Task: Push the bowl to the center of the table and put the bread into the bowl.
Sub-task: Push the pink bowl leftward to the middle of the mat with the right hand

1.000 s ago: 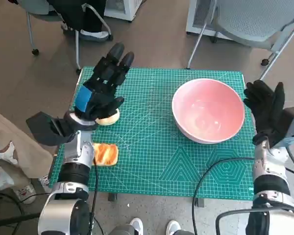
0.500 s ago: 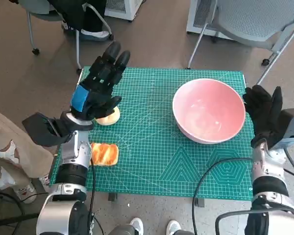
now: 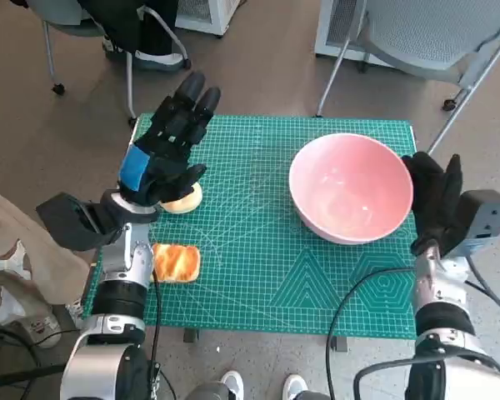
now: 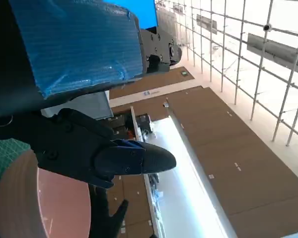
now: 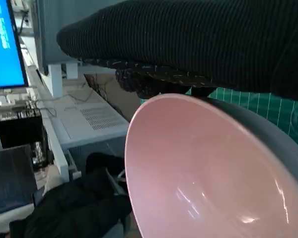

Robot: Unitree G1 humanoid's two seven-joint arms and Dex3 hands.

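The empty pink bowl sits on the right half of the green cutting mat; it also fills the right wrist view and shows in the left wrist view. My gloved right hand presses flat against the bowl's right rim, fingers spread, and its glove spans that wrist view. A toasted bread slice lies near the mat's left front edge. A pale round bun lies just behind it, partly under my left hand, which hovers above with fingers stretched and nothing in them.
Chair legs and a person's feet stand behind the table at the left. Another chair stands at the back right. A black cable curves over the mat's front right corner. A person's trouser leg is at the far left.
My right hand has moved left against the bowl's rim, and the bowl has slid slightly left. The left hand has barely shifted.
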